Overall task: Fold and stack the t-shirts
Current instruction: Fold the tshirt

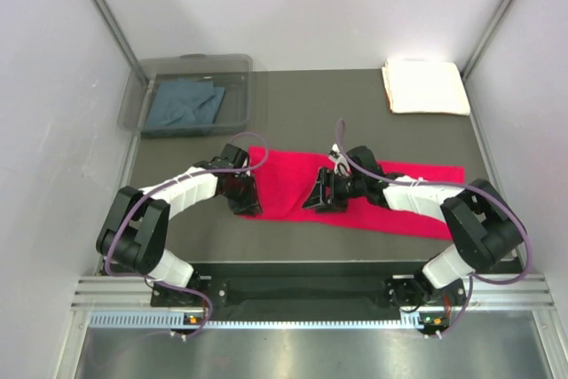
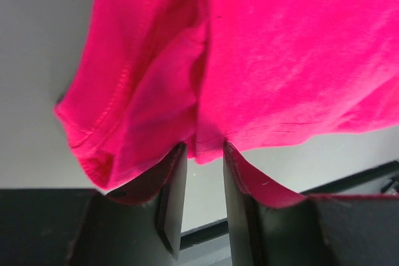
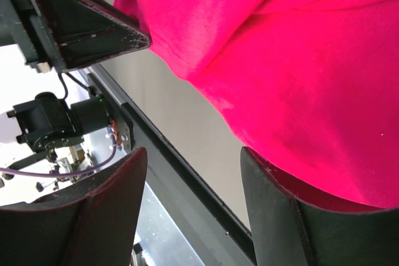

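Observation:
The bright red t-shirt (image 1: 288, 179) lies as a long flat strip across the middle of the table. My left gripper (image 1: 247, 200) sits at its near left end. In the left wrist view the jaws (image 2: 204, 147) stand a narrow gap apart, with the red shirt's (image 2: 293, 60) hem at the tips. My right gripper (image 1: 319, 200) is at the strip's near edge. It is partly open (image 3: 193, 154), one finger against the red shirt (image 3: 299, 60). The cream-white folded t-shirt (image 1: 424, 86) lies at the far right. The slate blue-grey t-shirt (image 1: 185, 104) lies crumpled in the bin.
The clear plastic bin (image 1: 257, 95) stands at the far left corner of the dark table (image 1: 302, 104). A metal rail (image 1: 293, 290) runs along the near edge. White walls close in both sides and the back.

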Controlling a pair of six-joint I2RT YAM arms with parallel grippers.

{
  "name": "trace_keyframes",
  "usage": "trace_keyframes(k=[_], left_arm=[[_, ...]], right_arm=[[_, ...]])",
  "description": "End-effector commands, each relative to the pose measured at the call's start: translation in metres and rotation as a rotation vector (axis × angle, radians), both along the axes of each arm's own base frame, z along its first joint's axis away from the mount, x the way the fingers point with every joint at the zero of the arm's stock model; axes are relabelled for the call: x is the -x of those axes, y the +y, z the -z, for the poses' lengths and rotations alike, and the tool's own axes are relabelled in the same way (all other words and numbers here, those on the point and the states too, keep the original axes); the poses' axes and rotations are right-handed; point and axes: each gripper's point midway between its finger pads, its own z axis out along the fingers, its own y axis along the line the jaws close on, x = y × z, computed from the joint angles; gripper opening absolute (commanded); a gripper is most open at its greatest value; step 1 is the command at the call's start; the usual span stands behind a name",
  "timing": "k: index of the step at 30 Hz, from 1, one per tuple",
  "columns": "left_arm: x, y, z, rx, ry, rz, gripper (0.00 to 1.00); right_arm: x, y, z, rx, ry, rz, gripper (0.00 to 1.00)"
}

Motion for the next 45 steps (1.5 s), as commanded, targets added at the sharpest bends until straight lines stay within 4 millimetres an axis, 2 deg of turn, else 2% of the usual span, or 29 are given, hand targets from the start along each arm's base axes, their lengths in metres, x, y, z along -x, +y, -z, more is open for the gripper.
trace_keyframes(k=[1, 5, 6, 7, 8, 12, 17, 21, 25, 28, 32, 33, 37, 45], left_arm=[[-0.007, -0.013, -0.007, 0.077, -0.020, 0.004, 0.34], [-0.011, -0.019, -0.020, 0.120, -0.036, -0.003, 0.21], [-0.013, -0.018, -0.024, 0.122, -0.045, -0.009, 0.08], [-0.020, -0.018, -0.031, 0.123, -0.065, -0.016, 0.02], [-0.023, -0.015, -0.038, 0.109, -0.087, -0.025, 0.00], [-0.044, -0.006, -0.066, 0.093, -0.163, -0.054, 0.00], [-0.076, 0.003, -0.103, 0.072, -0.304, -0.077, 0.00], [-0.092, 0.006, -0.102, 0.078, -0.316, -0.080, 0.00], [-0.105, 0.004, -0.094, 0.088, -0.315, -0.071, 0.00], [-0.120, 0.004, -0.093, 0.088, -0.350, -0.066, 0.00], [-0.132, 0.004, -0.085, 0.081, -0.340, -0.058, 0.00], [-0.137, 0.002, -0.087, 0.093, -0.356, -0.052, 0.00], [-0.144, -0.007, -0.089, 0.139, -0.376, -0.030, 0.00], [-0.161, -0.012, -0.103, 0.164, -0.445, -0.021, 0.00]], right_arm=[[-0.007, 0.013, -0.010, -0.043, -0.044, -0.016, 0.61], [-0.007, 0.020, -0.004, -0.051, -0.021, -0.010, 0.61], [-0.009, 0.025, -0.007, -0.073, -0.020, 0.000, 0.61], [-0.010, 0.027, -0.008, -0.084, -0.017, 0.003, 0.61], [-0.010, 0.030, -0.006, -0.088, -0.007, 0.007, 0.61], [-0.014, 0.046, -0.010, -0.109, 0.010, 0.025, 0.56], [-0.020, 0.058, -0.013, -0.150, 0.030, 0.087, 0.38], [-0.021, 0.066, -0.014, -0.152, 0.048, 0.118, 0.28], [-0.028, 0.068, -0.013, -0.150, 0.062, 0.180, 0.11], [-0.034, 0.075, -0.015, -0.180, 0.082, 0.226, 0.06], [-0.037, 0.082, -0.006, -0.162, 0.101, 0.280, 0.12], [-0.037, 0.086, -0.010, -0.174, 0.099, 0.283, 0.13], [-0.042, 0.089, -0.003, -0.134, 0.097, 0.323, 0.23], [-0.049, 0.082, 0.008, -0.108, 0.115, 0.410, 0.24]])
